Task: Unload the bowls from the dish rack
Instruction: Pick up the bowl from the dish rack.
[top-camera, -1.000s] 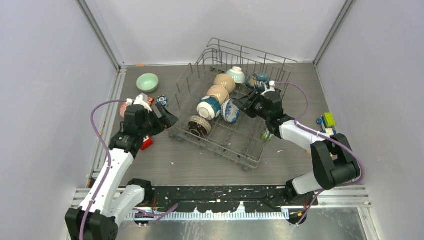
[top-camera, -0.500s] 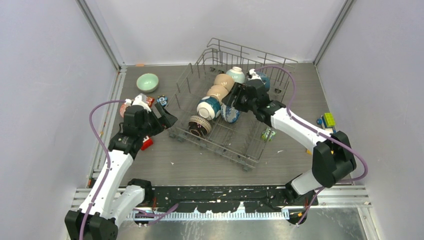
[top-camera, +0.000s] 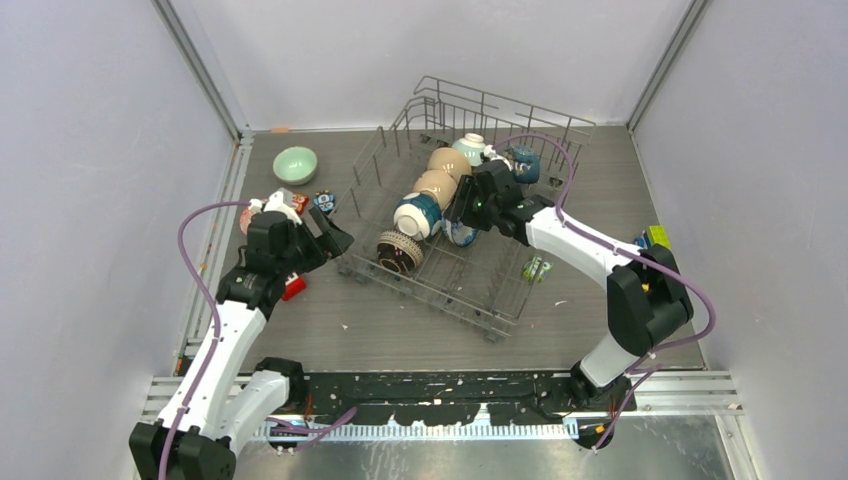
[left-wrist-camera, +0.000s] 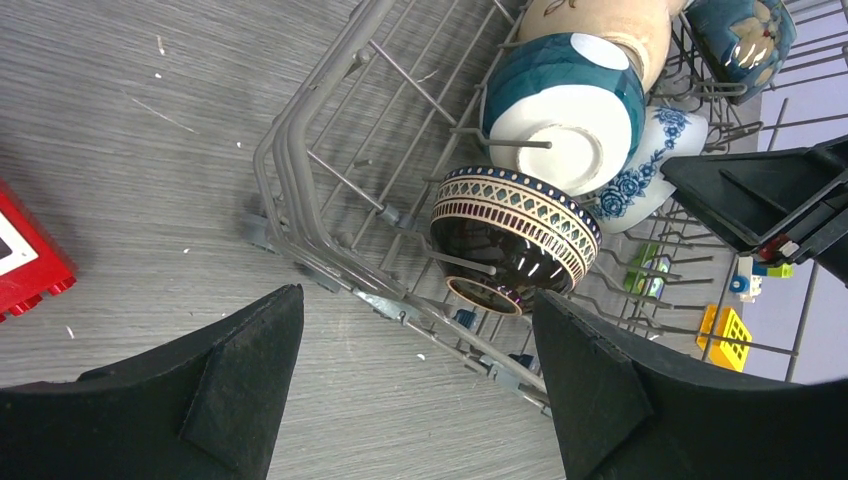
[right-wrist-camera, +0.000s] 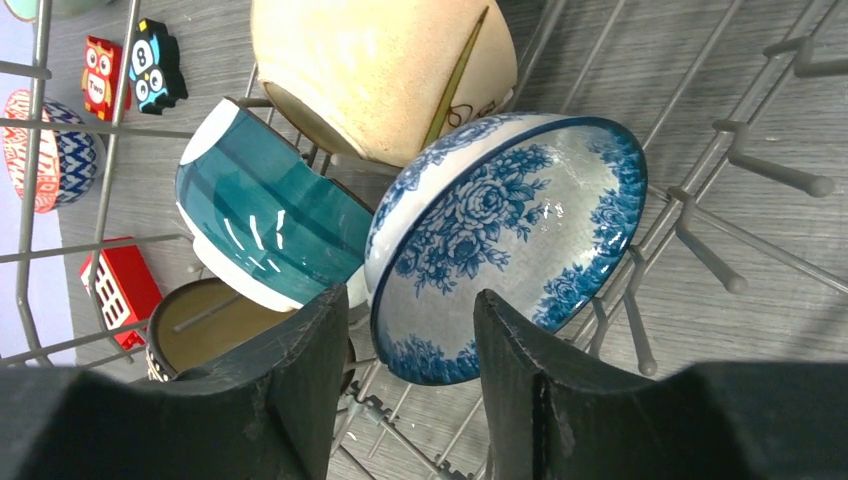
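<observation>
The grey wire dish rack (top-camera: 505, 112) stands mid-table with several bowls in it. They are two tan ones (top-camera: 438, 184), a white-teal one (top-camera: 418, 214), a dark brown ribbed one (top-camera: 400, 251), a pale one (top-camera: 472, 148) and a dark blue one (top-camera: 522, 162). My right gripper (top-camera: 462, 212) is open inside the rack. Its fingers (right-wrist-camera: 300, 380) stand either side of the lower rim of the blue-white patterned bowl (right-wrist-camera: 510, 220). My left gripper (top-camera: 335, 232) hangs open over the table by the rack's left side (left-wrist-camera: 300, 170), facing the brown bowl (left-wrist-camera: 510, 235). A mint green bowl (top-camera: 296, 164) sits on the table at the far left.
A red block (top-camera: 293, 288) and a red-and-blue patterned bowl (right-wrist-camera: 40, 150) lie by the left arm, with small owl figures (right-wrist-camera: 155, 65) near them. A green toy (top-camera: 536, 268) lies right of the rack, and yellow-green blocks (top-camera: 655, 240) sit near the right wall.
My right arm has shifted slightly left at the blue-white bowl, which its fingers now flank. The left arm has not moved.
</observation>
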